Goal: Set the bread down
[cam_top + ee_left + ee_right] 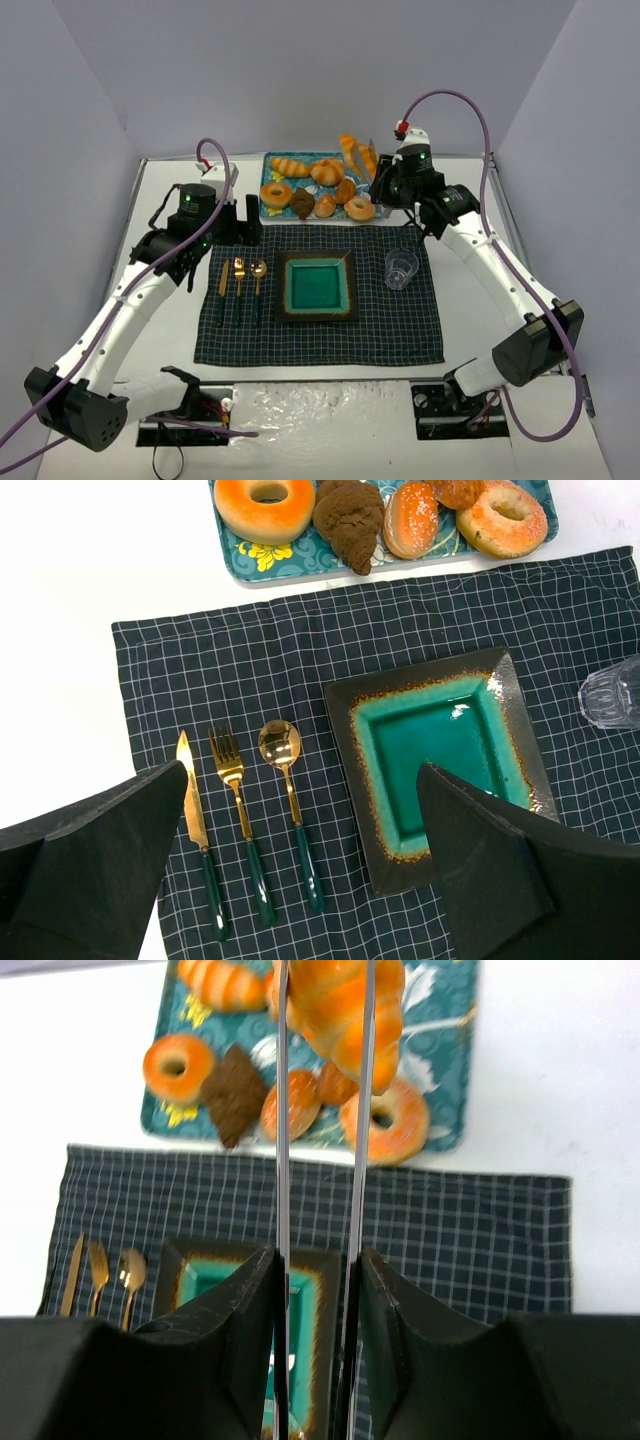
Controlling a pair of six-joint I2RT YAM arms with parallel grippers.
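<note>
2 tong blades point(281, 1140) pinch croissant point(335, 1015), top cut off | L claw point(301, 768) wide

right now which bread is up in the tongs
The striped orange croissant, pinched between the tongs in the right gripper; the other pastries all lie on the tray.

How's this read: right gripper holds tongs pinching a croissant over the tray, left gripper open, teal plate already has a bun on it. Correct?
One error: the teal plate is empty, per the left wrist view. The right gripper does hold tongs pinching a croissant over the tray; the left gripper is open.
</note>
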